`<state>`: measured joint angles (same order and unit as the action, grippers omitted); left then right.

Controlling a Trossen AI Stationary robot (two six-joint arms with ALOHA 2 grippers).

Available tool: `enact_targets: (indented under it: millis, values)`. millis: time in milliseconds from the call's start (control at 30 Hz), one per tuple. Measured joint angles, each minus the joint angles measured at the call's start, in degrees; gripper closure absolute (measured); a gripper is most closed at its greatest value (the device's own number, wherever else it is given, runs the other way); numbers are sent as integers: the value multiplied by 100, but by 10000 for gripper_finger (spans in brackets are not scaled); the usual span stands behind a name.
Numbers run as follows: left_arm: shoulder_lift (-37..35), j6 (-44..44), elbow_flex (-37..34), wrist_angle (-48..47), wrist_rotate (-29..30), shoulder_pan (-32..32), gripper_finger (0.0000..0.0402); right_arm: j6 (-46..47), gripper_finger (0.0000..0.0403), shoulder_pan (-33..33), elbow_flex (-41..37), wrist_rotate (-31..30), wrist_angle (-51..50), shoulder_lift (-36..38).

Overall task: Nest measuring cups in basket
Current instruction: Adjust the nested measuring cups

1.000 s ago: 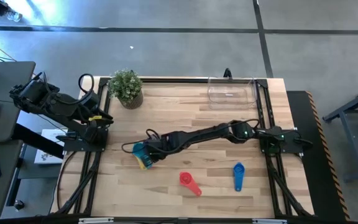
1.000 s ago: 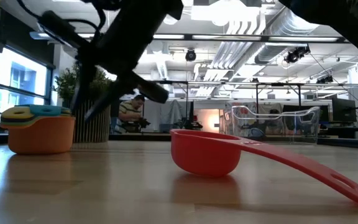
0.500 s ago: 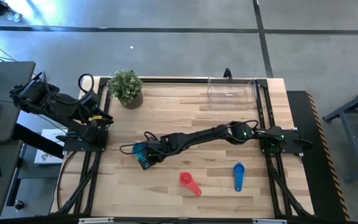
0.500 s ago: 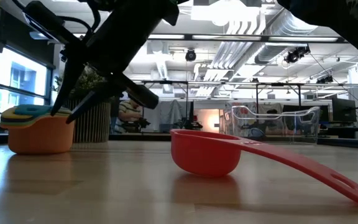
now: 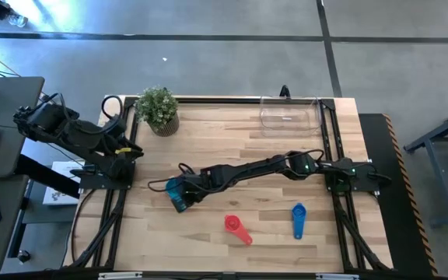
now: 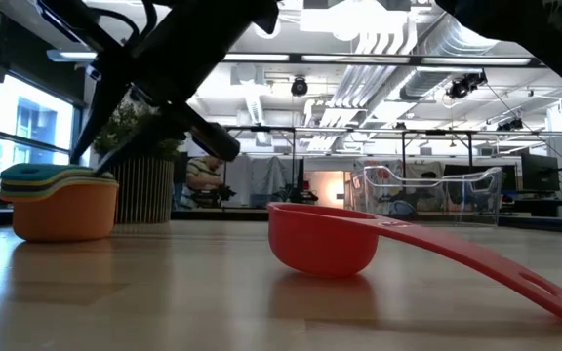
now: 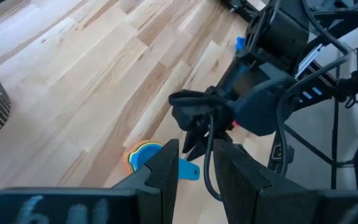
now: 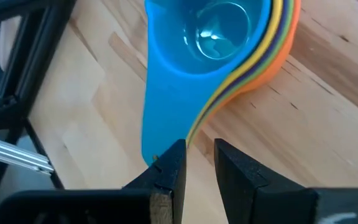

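The right hand (image 5: pixel 183 191) reaches to the table's left-centre, poised just above the stack (image 5: pixel 176 193) of nested cups. Its fingers (image 8: pixel 166 171) stand a narrow slit apart and hold nothing. In the right wrist view, the fanned handles (image 8: pixel 166 106) run straight toward that slit, with the light blue cup (image 8: pixel 213 34) topmost and the orange cup (image 8: pixel 278 59) outermost. The stack's long axis lines up with the hand, bowls at the far end, so the handles are the likely grip point.

The red cup (image 5: pixel 237 228) lies on the table at about four o'clock from the stack, the blue cup (image 5: pixel 298 218) farther along at about three to four o'clock. The basket (image 5: pixel 290 113) sits well apart at about two o'clock, near the table's far edge.

The left hand (image 7: pixel 191 171) waits off the table's left side, fingers slightly parted and empty. The right arm is much the nearer.
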<state>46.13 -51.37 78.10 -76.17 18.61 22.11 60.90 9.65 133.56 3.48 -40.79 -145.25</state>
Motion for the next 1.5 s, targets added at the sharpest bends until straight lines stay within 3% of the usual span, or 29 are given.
enact_targets:
  millis: [300, 433, 600, 800, 1133, 1500]
  values:
    - [-2, -824, -2, -772, -2, -2, 312, -752, 328, -214, 122, 240, -417, 342]
    - [45, -1459, -4, -1415, 59, -2, 312, -1213, 328, -287, 140, -28, -960, 784]
    - [86, -1701, -240, -1149, 177, 0, 312, -1668, 328, -386, 144, -683, -1669, 1495]
    - [192, -2200, -1040, -1052, 110, 0, 312, -2176, 328, -572, 146, -1248, -2063, 2266]
    - [234, -3370, -2423, -673, -355, 0, 312, -2829, 328, -900, 149, -1654, -2648, 3186]
    - [608, -4005, -3569, 791, -973, 0, 312, -3147, 328, -1162, 146, -1670, -3350, 3447]
